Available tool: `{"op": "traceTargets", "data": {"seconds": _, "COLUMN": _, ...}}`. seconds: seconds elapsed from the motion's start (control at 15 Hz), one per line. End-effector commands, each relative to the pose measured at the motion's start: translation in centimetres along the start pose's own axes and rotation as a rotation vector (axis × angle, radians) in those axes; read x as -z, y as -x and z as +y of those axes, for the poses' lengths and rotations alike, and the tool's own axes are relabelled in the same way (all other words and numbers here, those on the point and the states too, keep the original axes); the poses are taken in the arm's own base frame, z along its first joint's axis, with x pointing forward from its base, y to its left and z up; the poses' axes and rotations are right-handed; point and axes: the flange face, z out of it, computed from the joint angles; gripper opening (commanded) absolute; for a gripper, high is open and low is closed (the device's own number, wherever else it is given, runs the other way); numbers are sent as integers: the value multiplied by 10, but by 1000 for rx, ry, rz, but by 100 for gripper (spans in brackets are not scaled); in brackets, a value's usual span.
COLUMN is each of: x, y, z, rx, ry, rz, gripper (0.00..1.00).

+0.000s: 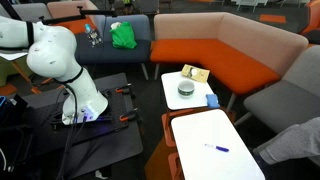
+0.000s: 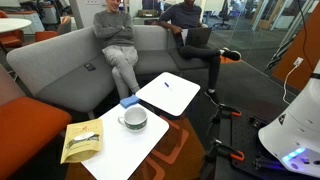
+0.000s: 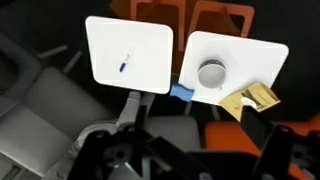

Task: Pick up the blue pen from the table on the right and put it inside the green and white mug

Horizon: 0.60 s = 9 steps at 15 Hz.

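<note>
**Pen not yet picked up; all of the task is outstanding**

The arm (image 1: 52, 55) stands well back from both tabletops. A dark blurred mass (image 3: 150, 155) along the lower edge of the wrist view is the gripper, with its fingers spread wide open. Nothing can be seen held in them.

The long white table (image 3: 150, 40) lies far ahead of the fingers, to one side in the wrist view. The smaller, squarer table (image 3: 262, 60) sits just beside it on the other side. That smaller table carries the green and white mug (image 3: 211, 73), a tan flat pouch (image 3: 250, 97) and a light blue object (image 3: 181, 93).

The mug stands upright with its mouth open, and nothing shows inside it.

The blue pen (image 3: 123, 65) lies flat and alone on the long table, well apart from the fingers and from the mug. In the wrist view its long axis runs diagonally across the tabletop. It is too small to tell which end is the tip.

Judgement: approach, grasp, carry and drop into the mug all remain to be done.
</note>
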Motion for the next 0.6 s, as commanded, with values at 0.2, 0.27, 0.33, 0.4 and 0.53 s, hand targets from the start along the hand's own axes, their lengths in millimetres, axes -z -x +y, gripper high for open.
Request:
{"op": "traceTargets", "data": {"seconds": 0.2, "x": 0, "y": 0, "z": 0, "rx": 0, "ry": 0, "rz": -1, "gripper": 100}}
{"op": "traceTargets", "data": {"seconds": 0.27, "x": 0, "y": 0, "z": 0, "rx": 0, "ry": 0, "rz": -1, "gripper": 100}}
{"op": "traceTargets", "data": {"seconds": 0.33, "x": 0, "y": 0, "z": 0, "rx": 0, "ry": 0, "rz": -1, "gripper": 100}}
{"op": "traceTargets", "data": {"seconds": 0.4, "x": 0, "y": 0, "z": 0, "rx": 0, "ry": 0, "rz": -1, "gripper": 100}}
{"op": "traceTargets", "data": {"seconds": 0.53, "x": -9, "y": -15, "z": 8, "rx": -108, "ry": 29, "rz": 22, "gripper": 100}}
